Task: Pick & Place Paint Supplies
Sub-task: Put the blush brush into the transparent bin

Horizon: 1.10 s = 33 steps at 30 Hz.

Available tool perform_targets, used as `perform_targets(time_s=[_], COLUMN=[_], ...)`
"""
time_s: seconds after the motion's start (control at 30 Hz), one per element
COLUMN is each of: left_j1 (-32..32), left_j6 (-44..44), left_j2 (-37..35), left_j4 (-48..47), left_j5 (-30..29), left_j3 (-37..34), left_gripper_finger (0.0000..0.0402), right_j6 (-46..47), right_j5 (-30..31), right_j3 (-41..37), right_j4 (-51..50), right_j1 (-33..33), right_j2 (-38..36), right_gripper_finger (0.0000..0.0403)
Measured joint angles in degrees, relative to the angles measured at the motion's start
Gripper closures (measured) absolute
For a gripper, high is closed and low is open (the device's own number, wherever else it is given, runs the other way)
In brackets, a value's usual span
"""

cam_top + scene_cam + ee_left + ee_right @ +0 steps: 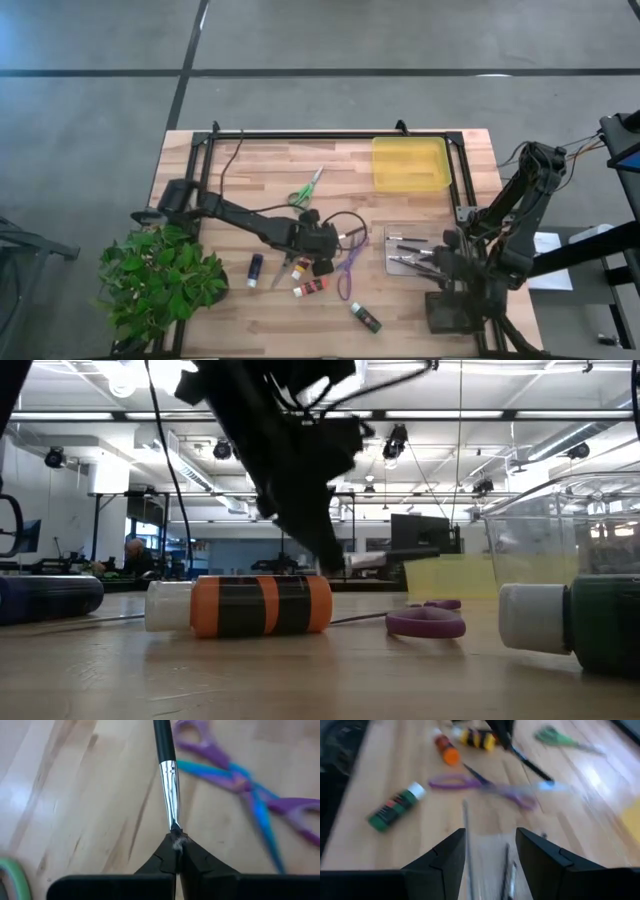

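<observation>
Paintbrush (169, 785): held up off the desk (260, 165) beside purple scissors (260, 795), bristle tip pinched.
Left gripper (176, 851): clenched on the paintbrush tip.
Right gripper (490, 852): parted, above a clear tray.

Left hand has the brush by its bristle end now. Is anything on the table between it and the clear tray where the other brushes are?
Only the purple scissors lie flat between the left hand, shut on the brush, and the clear tray. Lifted, it should pass over them.

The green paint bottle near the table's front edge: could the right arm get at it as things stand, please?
Probably yes. The green paint bottle lies alone on bare wood, nothing over it, and the right claw stands open nearby above the clear tray.
</observation>
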Motion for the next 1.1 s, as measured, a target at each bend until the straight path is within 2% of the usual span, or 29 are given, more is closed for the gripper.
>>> perform_targets(time_s=[0.2, 0.4, 0.6, 0.83, 1.1], left_j1=[-3.1, -7.3, -10.3, -11.9, -12.2], left_j6=[3.6, 9.5, 12.2, 13.6, 13.7], left_j2=[-3.2, -4.8, -4.9, -5.0, -5.0], left_j4=[1.8, 6.1, 7.3, 7.4, 6.9], left_j5=[-2.1, -4.9, -8.0, -8.6, -8.7], left_j3=[0.1, 0.1, 1.5, 3.9, 4.2], left_gripper_finger=[0.04, 0.0401, 0.0401, 0.0401, 0.0401], right_j6=[-16.0, -27.1, -36.9, -44.2, -45.6], right_j5=[1.8, 1.7, -4.4, -9.4, -12.2], right_j3=[4.6, 10.9, 17.9, 25.0, 31.3], right_j4=[8.3, 8.8, 8.4, 4.6, -2.1], right_j1=[-0.7, -5.8, -14.1, -22.3, -25.4], right_j2=[0.5, 4.5, 11.3, 19.9, 26.7], right_gripper_finger=[0.0229, 0.0229, 0.0229, 0.0229, 0.0229])
